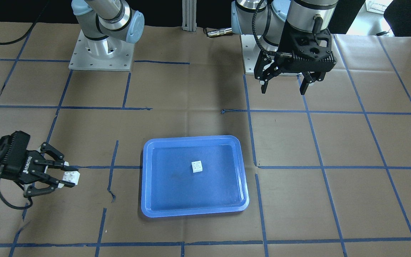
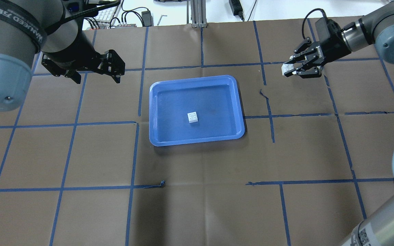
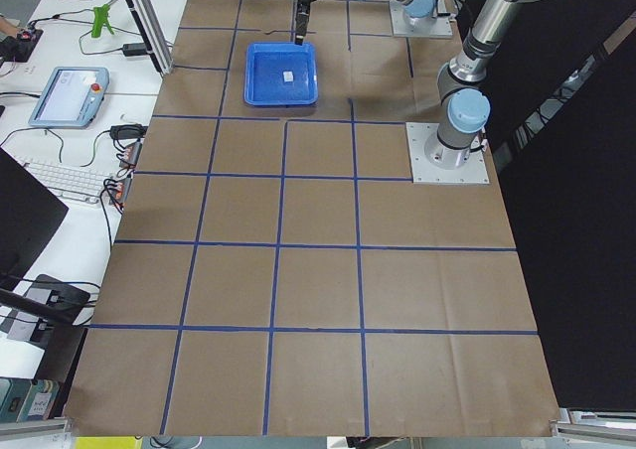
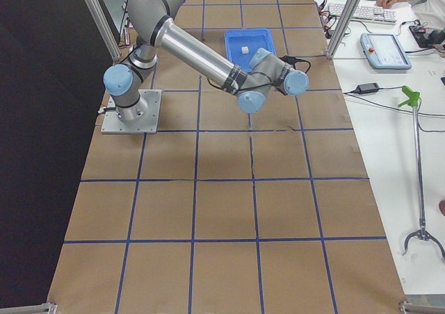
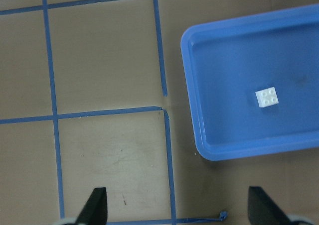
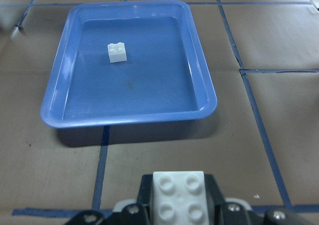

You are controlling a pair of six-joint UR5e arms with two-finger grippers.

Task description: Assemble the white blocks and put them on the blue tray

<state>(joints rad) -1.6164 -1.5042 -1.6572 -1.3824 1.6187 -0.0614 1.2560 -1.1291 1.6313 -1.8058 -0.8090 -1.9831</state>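
Note:
One white block [image 1: 197, 166] sits studs-up near the middle of the blue tray [image 1: 148, 192]; it also shows in the overhead view [image 2: 193, 117], the left wrist view [image 5: 267, 97] and the right wrist view [image 6: 116, 53]. My right gripper [image 1: 70, 177] is shut on the second white block [image 6: 178, 203], held above the table well off to the side of the tray [image 2: 156, 136], as the overhead view [image 2: 287, 69] shows too. My left gripper [image 1: 283, 87] is open and empty, raised on the tray's other side near its own base; its fingertips [image 5: 97, 207] show in the left wrist view.
The table is covered in brown paper with a blue tape grid [image 2: 135, 153]. The two arm bases [image 1: 102, 53] stand at the robot's edge. Keyboards, cables and a teach pendant [image 4: 386, 50] lie off the table.

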